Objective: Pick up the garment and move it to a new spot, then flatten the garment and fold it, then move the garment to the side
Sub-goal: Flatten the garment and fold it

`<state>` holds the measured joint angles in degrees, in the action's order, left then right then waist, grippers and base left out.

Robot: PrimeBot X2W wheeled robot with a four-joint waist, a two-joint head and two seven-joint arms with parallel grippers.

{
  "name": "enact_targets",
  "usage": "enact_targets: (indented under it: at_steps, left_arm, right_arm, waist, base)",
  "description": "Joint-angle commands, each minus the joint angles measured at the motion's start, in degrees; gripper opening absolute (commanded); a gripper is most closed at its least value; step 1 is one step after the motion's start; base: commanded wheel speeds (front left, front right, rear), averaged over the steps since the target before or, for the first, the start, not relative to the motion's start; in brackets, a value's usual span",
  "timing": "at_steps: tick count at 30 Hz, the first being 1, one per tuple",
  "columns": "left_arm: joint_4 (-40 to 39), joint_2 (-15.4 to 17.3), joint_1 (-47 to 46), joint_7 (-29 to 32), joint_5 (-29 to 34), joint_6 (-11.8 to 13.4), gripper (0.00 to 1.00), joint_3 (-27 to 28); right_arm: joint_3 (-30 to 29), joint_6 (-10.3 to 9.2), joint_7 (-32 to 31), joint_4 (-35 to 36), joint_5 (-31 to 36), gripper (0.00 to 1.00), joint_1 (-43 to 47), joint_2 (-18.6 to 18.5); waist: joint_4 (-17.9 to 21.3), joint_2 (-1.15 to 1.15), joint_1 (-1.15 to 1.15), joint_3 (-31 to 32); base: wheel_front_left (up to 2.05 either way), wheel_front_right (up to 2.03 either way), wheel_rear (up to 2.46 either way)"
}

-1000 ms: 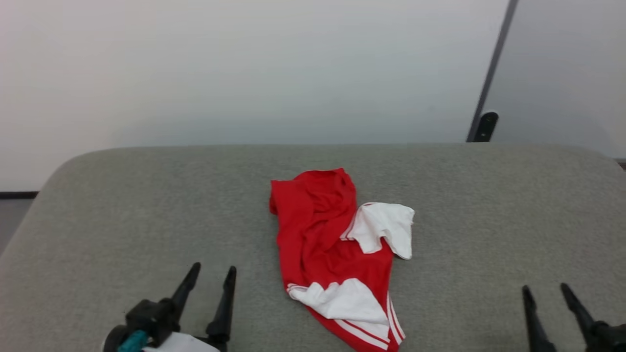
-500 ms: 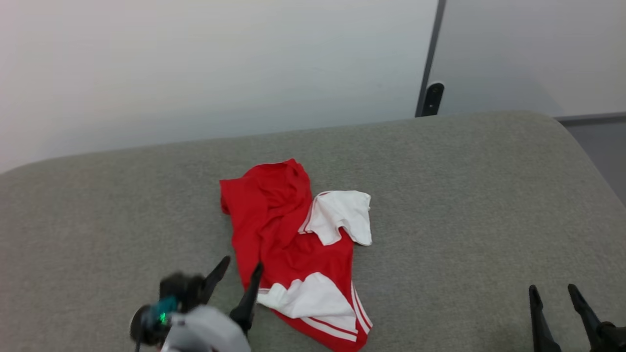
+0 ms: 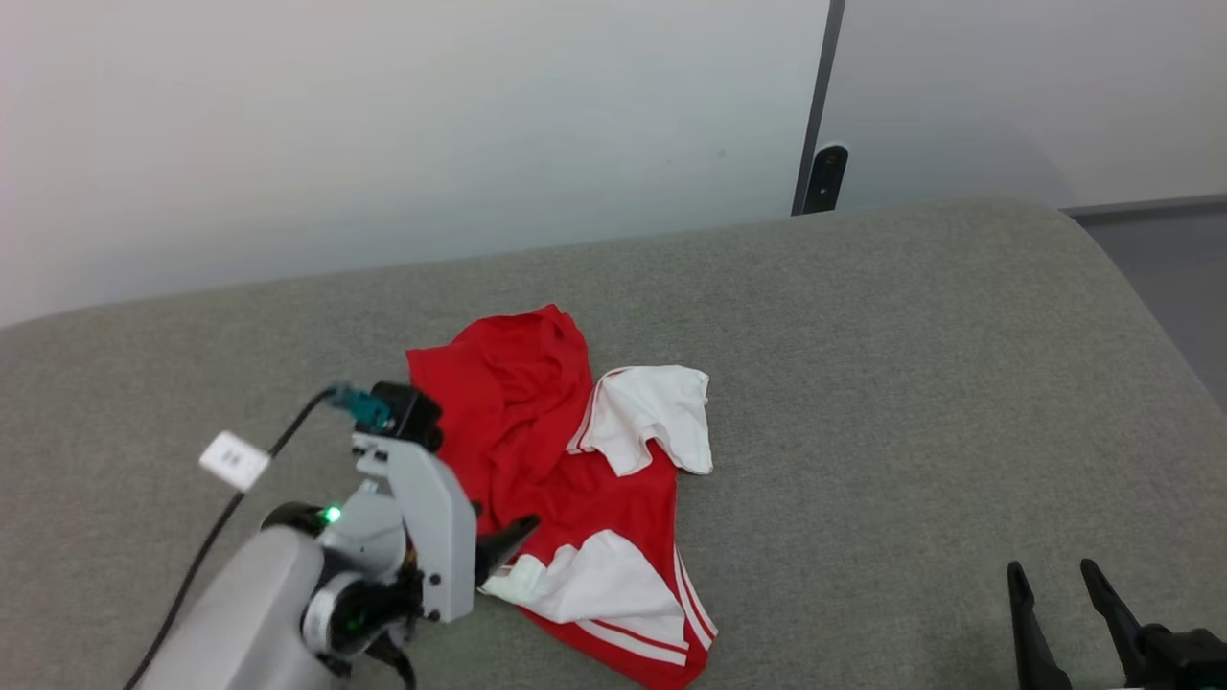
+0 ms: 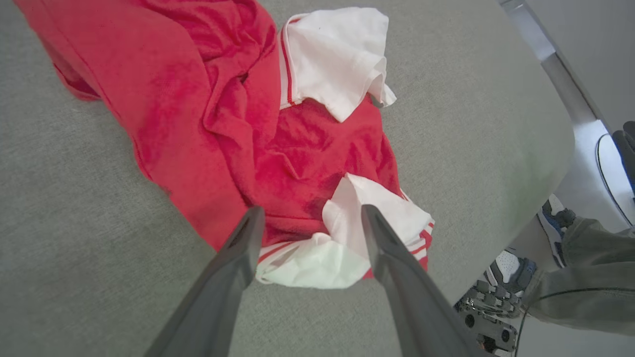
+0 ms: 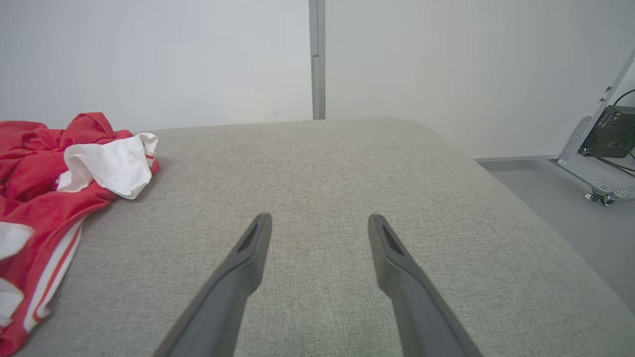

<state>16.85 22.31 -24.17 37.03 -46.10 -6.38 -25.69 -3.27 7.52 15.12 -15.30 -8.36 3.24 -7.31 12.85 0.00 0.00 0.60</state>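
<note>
garment (image 3: 537, 431): one, red, crumpled; white sleeves (image 3: 652, 412) on it: two, the second sleeve (image 3: 604, 585) lying nearer; grippers: two, left gripper (image 4: 311, 210) and right gripper (image 3: 1051, 567); dark fingers (image 5: 238, 277): two to each, four in all; grey padded surface (image 3: 911, 383): one; cable (image 3: 206, 546): one, carrying one white tag (image 3: 233, 460); wall strip (image 3: 815, 105): one, with one dark fitting (image 3: 824, 177) at its foot; person: one, seen by a trouser leg (image 4: 585, 292); shoes (image 4: 508, 270): two; black box (image 5: 610, 131) on a metal frame: one
</note>
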Motion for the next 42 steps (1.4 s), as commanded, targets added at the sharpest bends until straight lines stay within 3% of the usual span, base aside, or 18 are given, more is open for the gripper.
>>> enact_targets:
  at_steps: [1, 9, 18, 28, 29, 30, 31, 32, 33, 34, 35, 42]
  left_arm:
    - [0.32, -0.19, -1.32, 3.14, -0.92, 0.97, 1.00, -0.64]
    - [2.00, -1.00, -6.54, 14.27, -1.10, 3.02, 1.00, -4.26]
    - [5.47, -0.81, -8.72, 19.78, -0.07, 3.53, 1.00, -7.29]
    - [8.57, -2.02, -10.35, 22.36, 1.05, 2.13, 1.00, -10.83]
    - [8.89, -2.20, -10.26, 22.68, 0.79, 2.22, 0.88, -10.94]
    - [9.01, -2.26, -10.23, 22.90, 0.84, 2.10, 0.62, -11.16]
    - [9.06, -2.29, -10.28, 22.91, 0.91, 1.99, 0.45, -11.31]
    - [9.23, -2.38, -10.23, 23.01, 0.83, 2.01, 0.39, -11.38]
    - [9.41, -2.57, -10.04, 23.29, 0.47, 2.29, 0.19, -11.34]
    - [9.41, -2.57, -10.04, 23.29, 0.47, 2.29, 0.19, -11.34]
    - [9.31, -2.57, -9.98, 23.41, 0.53, 2.07, 0.00, -11.67]
    - [9.28, -2.73, -9.89, 24.40, -0.96, 1.98, 0.00, -11.47]
  right_arm:
    - [0.34, -0.06, 0.03, -0.38, -0.25, 1.00, -0.51, 0.17]
    - [1.34, -0.06, 0.03, -1.24, -0.52, 1.00, -1.81, 1.05]
    - [1.20, -0.06, 0.03, -1.53, -0.64, 1.00, -2.95, 1.55]
    - [1.52, -0.06, 0.03, -1.61, -0.30, 1.00, -3.83, 1.79]
    - [1.52, -0.06, 0.03, -1.57, -0.29, 1.00, -3.83, 1.80]
    - [1.47, -0.06, 0.03, -1.52, -0.28, 1.00, -3.82, 1.82]
    - [1.39, -0.06, 0.03, -1.45, -0.24, 1.00, -3.76, 1.86]
    - [1.31, -0.06, 0.03, -1.40, -0.18, 1.00, -3.70, 1.89]
    - [1.24, -0.06, 0.03, -1.37, -0.09, 1.00, -3.62, 1.91]
    - [1.24, -0.06, 0.03, -1.37, -0.09, 1.00, -3.62, 1.91]
    - [1.19, -0.06, 0.03, -1.32, 0.03, 1.00, -3.59, 1.96]
    - [0.94, -0.06, 0.03, -1.22, 0.35, 1.00, -3.94, 2.06]
  waist:
    - [0.39, 0.00, 0.00, -0.45]
    - [2.02, 0.00, 0.00, -2.83]
    - [3.56, 0.00, 0.00, -4.62]
    - [3.78, 0.00, 0.00, -5.70]
    - [3.75, 0.00, 0.00, -5.72]
    - [3.71, 0.00, 0.00, -5.73]
    - [3.64, 0.00, 0.00, -5.77]
    - [3.57, 0.00, 0.00, -5.79]
    - [3.49, 0.00, 0.00, -5.80]
    - [3.49, 0.00, 0.00, -5.80]
    - [3.42, 0.00, 0.00, -5.82]
    - [2.63, 0.00, 0.00, -5.87]
  base:
    - [0.00, 0.00, 0.00]
    - [0.00, 0.00, 0.00]
    - [0.00, 0.00, 0.00]
    - [0.00, 0.00, 0.00]
    - [0.00, 0.00, 0.00]
    - [0.00, 0.00, 0.00]
    - [0.00, 0.00, 0.00]
    - [0.00, 0.00, 0.00]
    - [0.00, 0.00, 0.00]
    - [0.00, 0.00, 0.00]
    - [0.00, 0.00, 0.00]
    - [0.00, 0.00, 0.00]
